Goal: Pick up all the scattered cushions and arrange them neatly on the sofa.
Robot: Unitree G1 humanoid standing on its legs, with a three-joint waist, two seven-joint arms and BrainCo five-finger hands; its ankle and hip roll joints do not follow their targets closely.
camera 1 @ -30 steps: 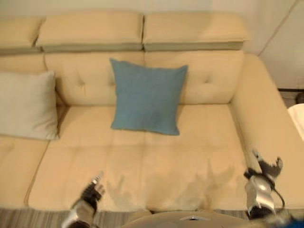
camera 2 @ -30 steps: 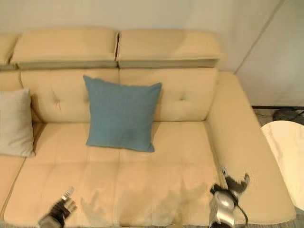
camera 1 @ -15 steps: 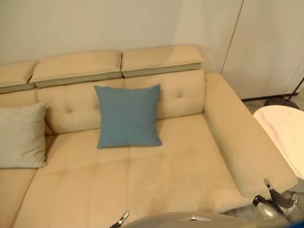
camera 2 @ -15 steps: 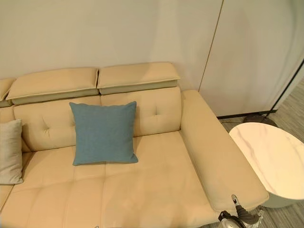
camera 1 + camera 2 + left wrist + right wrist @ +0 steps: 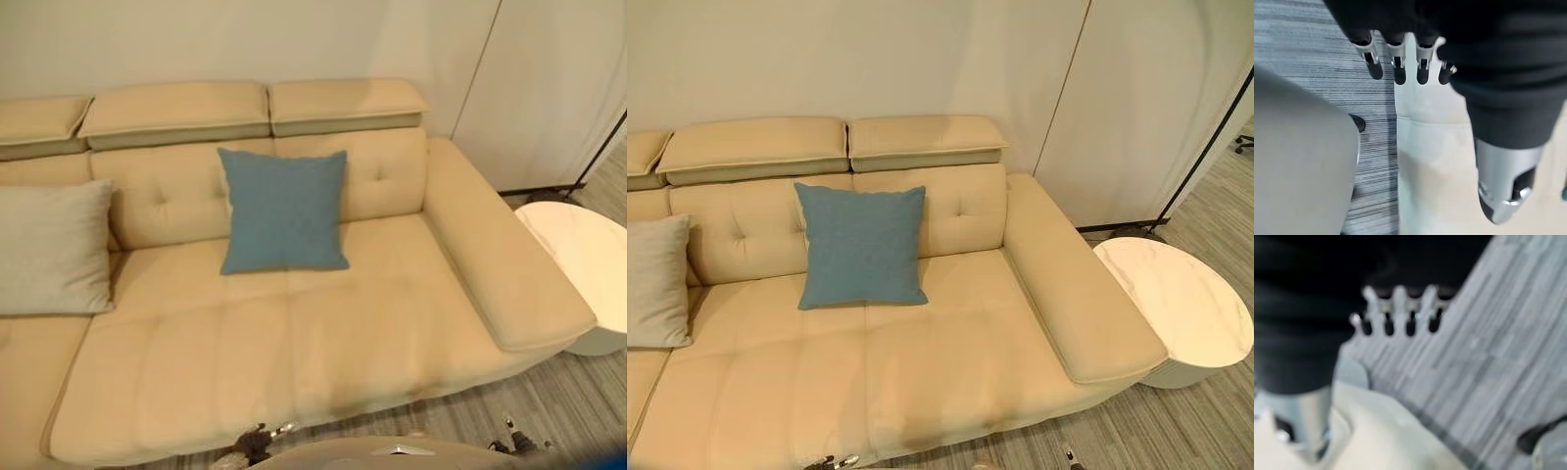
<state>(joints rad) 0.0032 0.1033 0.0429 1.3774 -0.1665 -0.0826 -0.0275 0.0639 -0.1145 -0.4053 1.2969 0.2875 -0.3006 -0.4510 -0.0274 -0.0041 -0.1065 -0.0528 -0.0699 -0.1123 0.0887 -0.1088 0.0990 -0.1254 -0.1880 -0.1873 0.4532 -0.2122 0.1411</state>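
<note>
A blue cushion [image 5: 282,210] leans upright against the backrest in the middle of the beige sofa [image 5: 323,333]. At the sofa's left end a grey cushion [image 5: 54,248] also rests against the backrest. My left hand [image 5: 257,443] hangs low in front of the sofa's front edge; in the left wrist view its fingers [image 5: 1396,63] are relaxed and hold nothing. My right hand [image 5: 514,446] is low over the striped floor at the right, its fingers [image 5: 1396,313] also relaxed, with nothing in them.
A round white side table [image 5: 578,264] stands by the sofa's right armrest [image 5: 500,264]. Grey striped floor [image 5: 1176,431] runs in front of the sofa and to the right. White wall panels rise behind.
The camera has drawn back and turned, so more floor and the table show. Both hands have drawn back from over the seat to the sofa's front edge. The cushions have not moved.
</note>
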